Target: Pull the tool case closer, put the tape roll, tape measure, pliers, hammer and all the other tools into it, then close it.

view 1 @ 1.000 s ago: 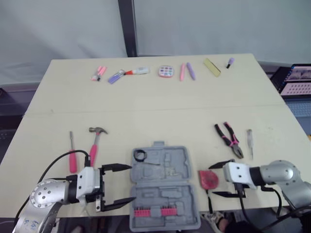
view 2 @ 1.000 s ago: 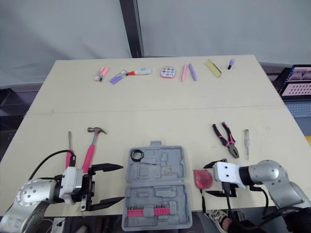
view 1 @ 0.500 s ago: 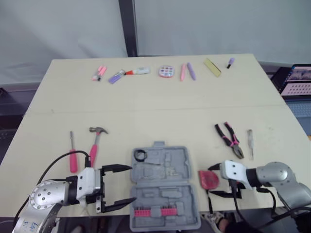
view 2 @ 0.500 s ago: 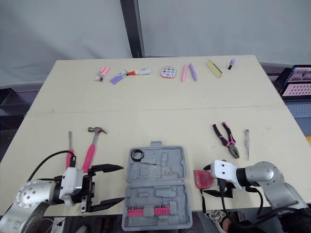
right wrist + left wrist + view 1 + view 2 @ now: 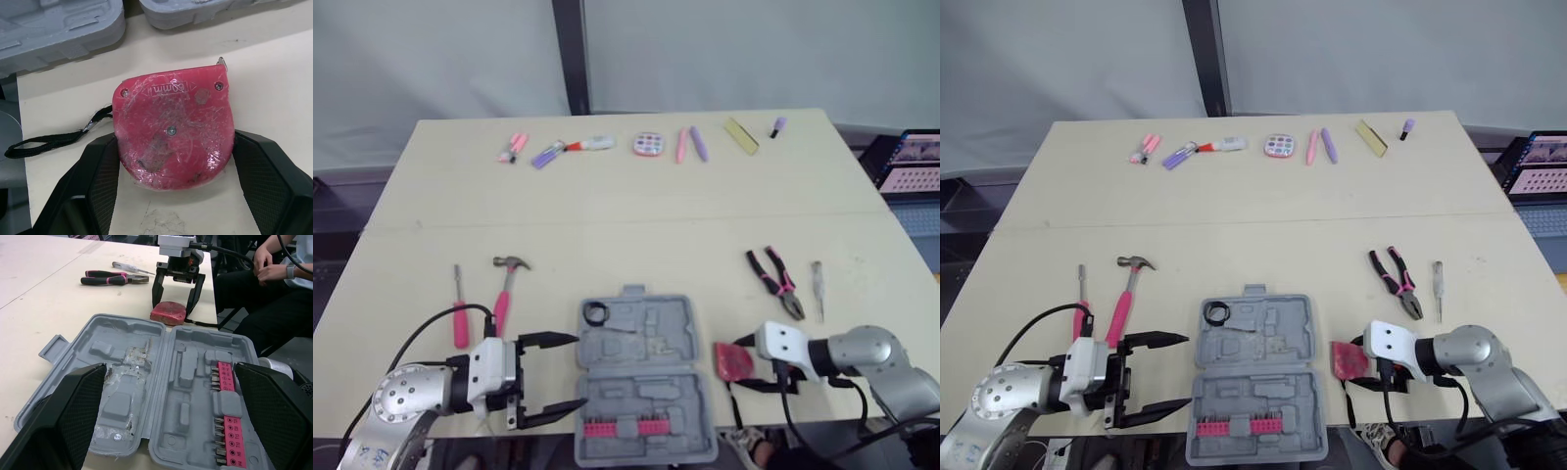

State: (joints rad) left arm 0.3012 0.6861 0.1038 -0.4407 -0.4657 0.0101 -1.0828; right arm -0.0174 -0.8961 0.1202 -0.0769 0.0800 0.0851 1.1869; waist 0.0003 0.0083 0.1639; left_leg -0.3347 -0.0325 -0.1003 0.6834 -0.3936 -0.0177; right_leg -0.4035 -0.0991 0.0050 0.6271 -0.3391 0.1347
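The grey tool case (image 5: 644,377) lies open near the table's front edge, with the black tape roll (image 5: 596,313) in its far half and pink bits (image 5: 626,428) in its near half. My right gripper (image 5: 746,362) is shut on the red tape measure (image 5: 171,132), which rests on the table just right of the case. My left gripper (image 5: 553,374) stands open beside the case's left edge, holding nothing. The pink-handled hammer (image 5: 507,284) and a pink screwdriver (image 5: 459,308) lie left of the case. The pliers (image 5: 775,282) and a small grey screwdriver (image 5: 818,287) lie beyond my right gripper.
A row of pens, markers and small items (image 5: 648,144) lies along the table's far edge. A seated person (image 5: 264,293) is beyond the table's right side in the left wrist view. The tape measure's black strap (image 5: 49,142) trails toward the front edge.
My right gripper's fingers have drawn together from a wide spread onto the tape measure's sides. The left gripper and the case have not moved.
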